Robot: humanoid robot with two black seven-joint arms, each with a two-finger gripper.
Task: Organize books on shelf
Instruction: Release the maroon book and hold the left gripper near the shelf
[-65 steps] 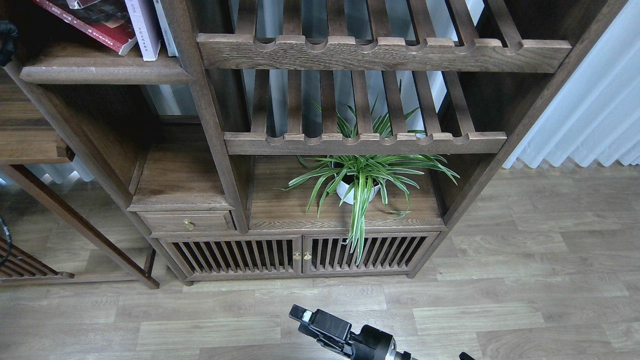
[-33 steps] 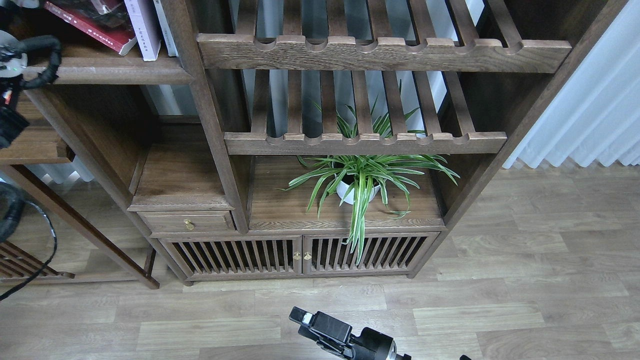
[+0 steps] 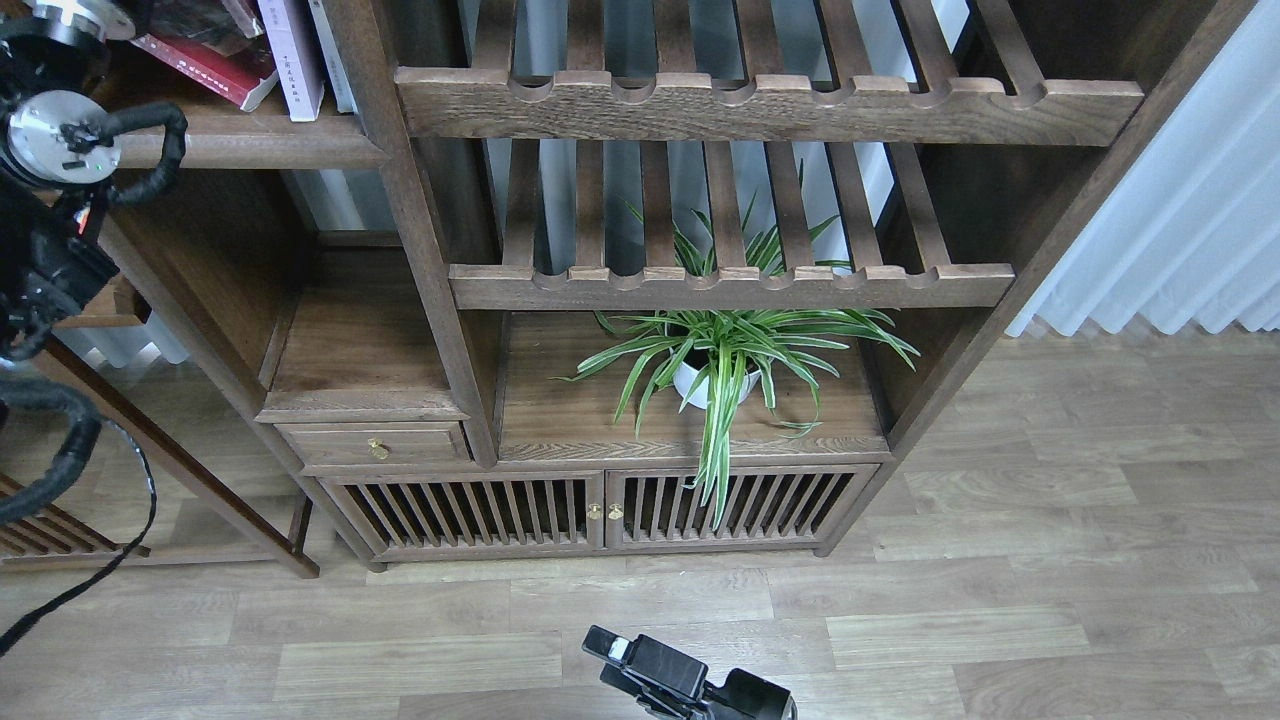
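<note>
Books at the shelf's top-left corner, left arm rising beside them.
Red book (image 3: 205,72) lies tilted on the shelf (image 3: 250,148) against the pale book (image 3: 290,55); left end effector runs out of frame (grip unseen). Right end effector (image 3: 625,660), well below over the floor (image 3: 1000,600): cannot tell its opening.

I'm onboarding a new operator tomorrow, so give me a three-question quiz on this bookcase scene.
1. True or false: the potted plant stands below the lower slatted rack.
2. Which arm reaches up beside the shelf holding the books: A) left arm B) right arm?
3. Fill in: the small drawer has a ____-coloured knob.

Key: 1 true; 2 A; 3 brass.
</note>
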